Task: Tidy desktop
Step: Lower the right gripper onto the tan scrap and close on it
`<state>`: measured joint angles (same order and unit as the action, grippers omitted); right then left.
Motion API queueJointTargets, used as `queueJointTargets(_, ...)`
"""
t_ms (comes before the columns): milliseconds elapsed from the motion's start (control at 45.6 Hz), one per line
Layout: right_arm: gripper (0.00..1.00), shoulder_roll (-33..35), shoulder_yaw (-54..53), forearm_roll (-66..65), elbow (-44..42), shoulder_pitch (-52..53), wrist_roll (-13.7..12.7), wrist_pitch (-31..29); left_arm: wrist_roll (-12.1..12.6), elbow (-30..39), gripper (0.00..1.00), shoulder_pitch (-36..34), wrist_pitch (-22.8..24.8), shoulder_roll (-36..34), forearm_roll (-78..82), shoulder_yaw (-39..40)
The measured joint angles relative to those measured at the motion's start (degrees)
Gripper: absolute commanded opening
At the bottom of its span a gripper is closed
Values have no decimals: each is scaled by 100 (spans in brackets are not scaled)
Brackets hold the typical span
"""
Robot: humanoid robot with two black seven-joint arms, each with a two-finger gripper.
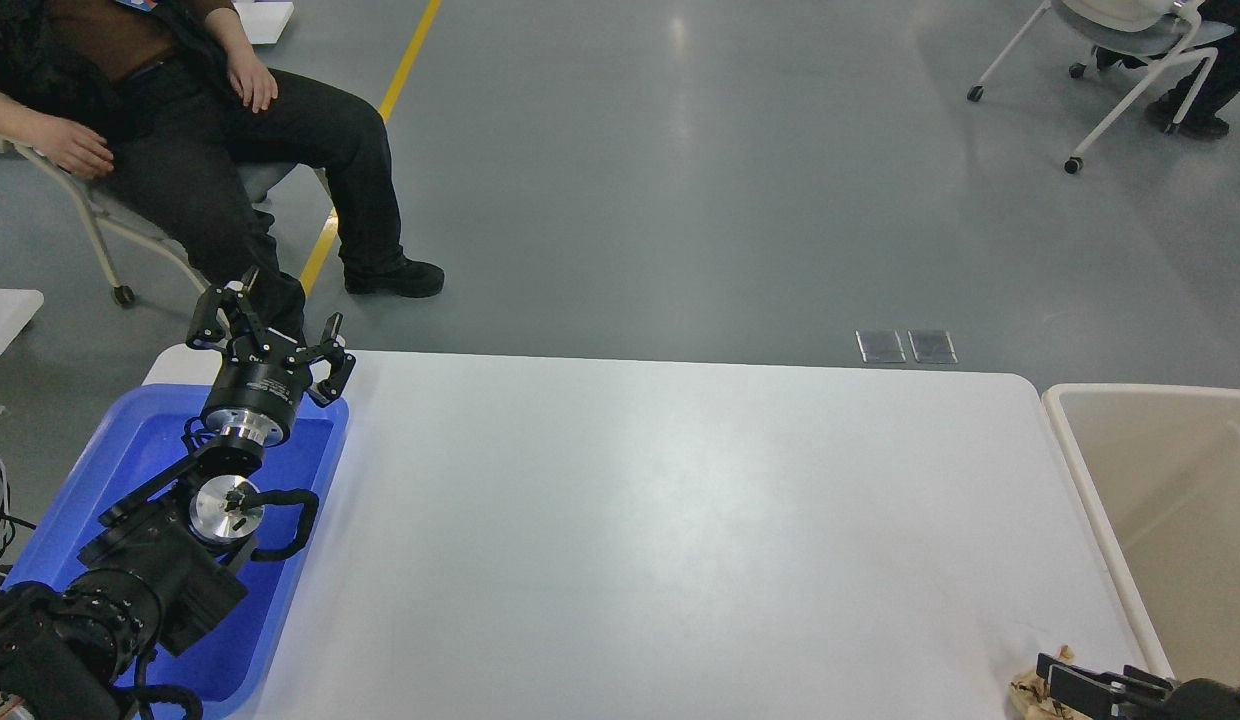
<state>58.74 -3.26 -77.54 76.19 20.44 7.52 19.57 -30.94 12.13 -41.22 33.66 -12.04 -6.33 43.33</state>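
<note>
Right in front of you the desktop (pixel 680 520), a wide white counter with rounded corners, fills the middle of the head view and runs from the blue tray on one end to the beige bin on the other. On the counter's left end sits the blue plastic tray (pixel 320 480), its long side lying along the counter's left edge. Your left arm comes in over that tray, and your left pincer (pixel 270 330) hangs above the tray's far end, at the counter's far left corner, with its fingers spread wide and nothing between them. At the counter's near right corner your right pincer (pixel 1080 685) just pokes into view, dark and mostly cut off by the frame, so you cannot tell how its fingers stand; it overlaps in view a crumpled brownish scrap (pixel 1030 695) on the counter's surface, and whether it touches or grips that scrap cannot be made out. Just beside the counter's right end stands the beige bin (pixel 1080 480), its rim close to the counter's edge. Beyond the counter's far left corner a seated person (pixel 230 140) in dark clothes has a foot near the yellow floor line (pixel 405 60). Well beyond the counter's far right corner stands a white wheeled chair (pixel 1110 60).
</note>
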Motion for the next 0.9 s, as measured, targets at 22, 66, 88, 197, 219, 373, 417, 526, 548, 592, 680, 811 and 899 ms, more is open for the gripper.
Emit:
queueJointTargets(22,100,-24,15,-2,-19,-16,4,23,0,0,100,0,0,0,0,0)
queueJointTargets(66,100,-63,42,-5,-43,-41,12,59,0,0,100,0,0,0,0,0)
queueJointTargets(88,100,-88,60,-6,-59,-56,15,86,0,0,100,0,0,0,0,0)
queueJointTargets(197,100,-180,121,-10,-127,-107,29,182,-2,0,100,0,0,0,0,0)
queueJointTargets(219,100,-204,134,-10,-148,-119,38,204,-3,0,100,0,0,0,0,0)
queueJointTargets(373,100,-341,179,-11,-298,-164,132,307,-3,0,100,0,0,0,0,0)
queueJointTargets(417,100,-383,187,-10,-346,-174,165,336,-3,0,100,0,0,0,0,0)
queueJointTargets(526,99,-496,213,0,-461,-199,266,394,-2,0,100,0,0,0,0,0)
queueJointTargets(548,99,-513,218,2,-475,-202,283,401,-2,0,100,0,0,0,0,0)
queueJointTargets(592,98,-555,228,7,-508,-209,331,416,-2,0,100,0,0,0,0,0)
queueJointTargets(680,97,-618,257,16,-553,-217,396,448,-2,0,100,0,0,0,0,0)
queueJointTargets(811,95,-712,293,38,-635,-224,459,521,-2,0,100,0,0,0,0,0)
queueJointTargets(899,94,-764,307,49,-706,-228,484,551,1,0,100,0,0,0,0,0)
